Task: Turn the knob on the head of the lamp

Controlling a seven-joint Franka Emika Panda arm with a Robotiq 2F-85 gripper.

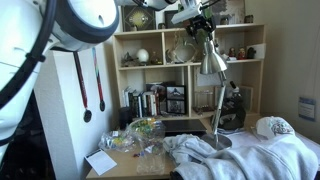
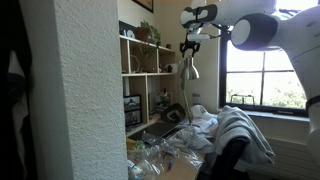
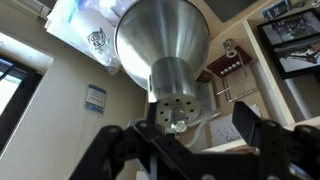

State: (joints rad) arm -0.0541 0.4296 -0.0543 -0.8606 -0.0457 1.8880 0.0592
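Both fingers (image 3: 250, 132) of the tool (image 3: 198, 130) stood spread, straddling the knob (image 3: 178, 124) at the head's (image 3: 162, 40) narrow tip on the lamp (image 1: 210, 64), unclamped.

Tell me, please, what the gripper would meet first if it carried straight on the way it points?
Most likely the knob at the narrow tip of the lamp head. It sits just ahead, between the open fingers of the gripper, though depth is unclear.

Arm (image 2: 262, 28) held high, white links bent, reaching in from the right in an exterior view. Gripper (image 2: 192, 38) at its end points down. Wrist view: both dark fingers (image 3: 252, 130) spread apart, jaws wide.
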